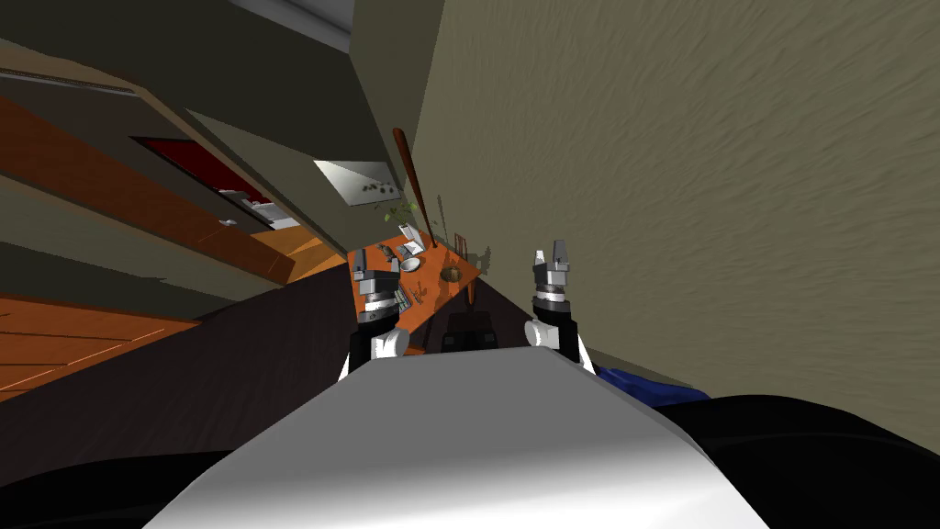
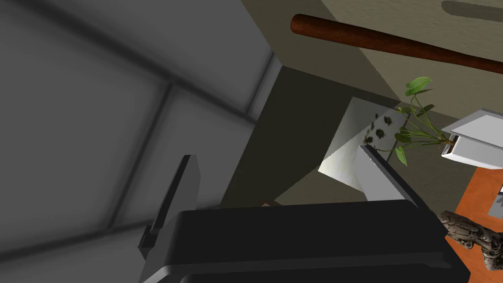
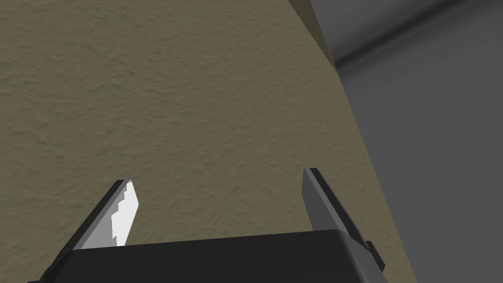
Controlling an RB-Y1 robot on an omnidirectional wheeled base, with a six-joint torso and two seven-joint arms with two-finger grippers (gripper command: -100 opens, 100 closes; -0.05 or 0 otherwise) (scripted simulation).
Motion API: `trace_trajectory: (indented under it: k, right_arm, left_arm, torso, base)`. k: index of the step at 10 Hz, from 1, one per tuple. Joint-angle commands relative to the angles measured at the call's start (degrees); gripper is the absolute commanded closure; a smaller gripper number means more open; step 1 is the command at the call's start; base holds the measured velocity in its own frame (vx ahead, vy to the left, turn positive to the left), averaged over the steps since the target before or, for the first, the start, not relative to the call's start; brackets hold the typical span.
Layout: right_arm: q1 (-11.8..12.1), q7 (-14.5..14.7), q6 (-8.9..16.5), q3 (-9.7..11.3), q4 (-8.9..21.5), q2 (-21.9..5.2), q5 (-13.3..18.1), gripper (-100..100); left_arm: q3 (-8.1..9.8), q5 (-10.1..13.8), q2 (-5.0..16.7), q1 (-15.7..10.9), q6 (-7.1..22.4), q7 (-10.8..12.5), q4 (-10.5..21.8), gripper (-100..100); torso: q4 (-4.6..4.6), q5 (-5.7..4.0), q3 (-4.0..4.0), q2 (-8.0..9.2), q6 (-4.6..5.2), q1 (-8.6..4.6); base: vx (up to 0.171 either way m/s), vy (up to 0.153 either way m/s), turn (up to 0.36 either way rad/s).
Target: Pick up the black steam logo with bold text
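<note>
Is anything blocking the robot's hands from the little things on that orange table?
Nothing visible. The left gripper hangs by the table, the right gripper beside the wall. Which item is the logo, I cannot tell.

Wall [image 3: 196, 98]: rough, matt, plaster-like grain. Long rod [image 2: 393, 45]: smooth reddish-brown wood, slight sheen; table top [image 2: 472, 194] flat orange, wood-toned, matt. Blades of the right gripper [image 3: 217, 176] smooth, matt grey; its body dull black.

We see an orange table [image 2: 472, 194], a reddish-brown bat [image 2: 393, 45], a green-leaved plant [image 2: 416, 86] and a white panel [image 2: 351, 150] speckled with dark spots.
</note>
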Motion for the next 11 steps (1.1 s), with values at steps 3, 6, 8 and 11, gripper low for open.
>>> trace_trajectory:
  k: [3, 6, 8, 11]
  right_arm:
    - [0.0, 0.0, 0.0, 0.0, 0.0, 0.0, 0.0, 0]
    - [0.0, 0.0, 0.0, 0.0, 0.0, 0.0, 0.0, 0]
    - [0.0, 0.0, 0.0, 0.0, 0.0, 0.0, 0.0, 0]
    - [0.0, 0.0, 0.0, 0.0, 0.0, 0.0, 0.0, 0]
  left_arm:
    - [0.42, 1.13, 3.82, -1.58, 4.08, -1.27, 2.08, -100]
    - [0.69, 2.37, 7.14, -3.01, 8.27, -2.64, 4.47, -100]
    - [0.76, 2.88, 8.4, -3.53, 9.91, -3.19, 5.46, -100]
    - [0.84, 4.02, 11.12, -4.56, 13.46, -4.42, 7.7, -100]
  torso:
    - [0.01, 0.03, 0.03, 0.05, 0.0, 0.12]
    - [0.01, 0.03, 0.04, 0.07, 0.0, 0.13]
    - [0.01, 0.03, 0.02, 0.03, 0.0, 0.11]
    - [0.01, 0.03, 0.02, 0.03, 0.0, 0.14]
  base:
    - [-0.018, 0.027, -0.01]
    - [-0.018, 0.031, -0.018]
    - [-0.01, 0.021, -0.01]
    - [-0.011, 0.024, -0.028]
